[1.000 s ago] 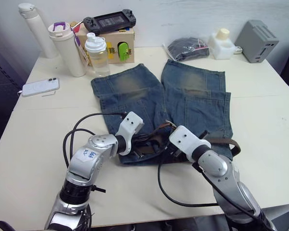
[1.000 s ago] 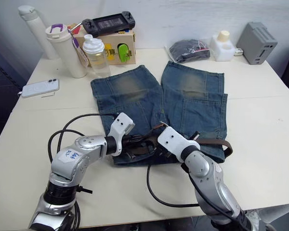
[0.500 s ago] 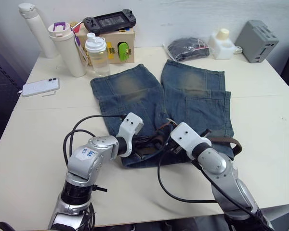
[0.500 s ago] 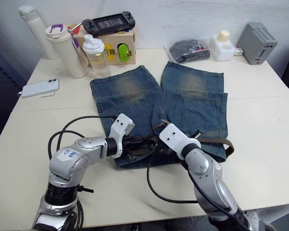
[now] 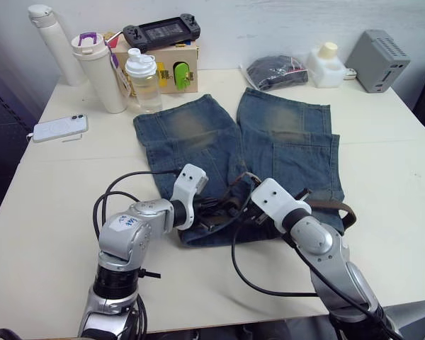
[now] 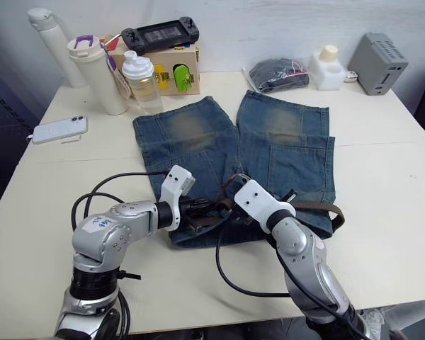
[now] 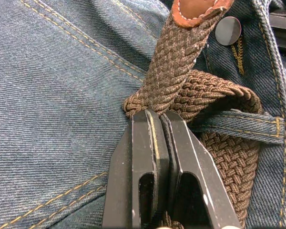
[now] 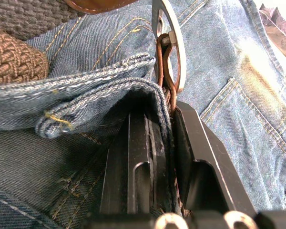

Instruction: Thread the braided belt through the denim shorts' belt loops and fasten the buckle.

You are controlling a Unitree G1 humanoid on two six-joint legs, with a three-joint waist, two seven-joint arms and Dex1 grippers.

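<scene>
The cream worktop (image 5: 49, 205) carries the denim shorts (image 5: 269, 142) at centre, a white phone (image 5: 59, 128) at its left edge, and bottles (image 5: 143, 80), a wooden box (image 5: 171, 65) and a grey device (image 5: 377, 59) along the back.

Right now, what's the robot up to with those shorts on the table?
It is working a belt onto the shorts at the waistband, near the table's front edge. The left gripper is shut on the braided strap just below its tan tip, next to a belt loop that the strap already runs under. The right gripper pinches a fold of waistband together with the strap end by the buckle. The buckle is not yet fastened.
</scene>
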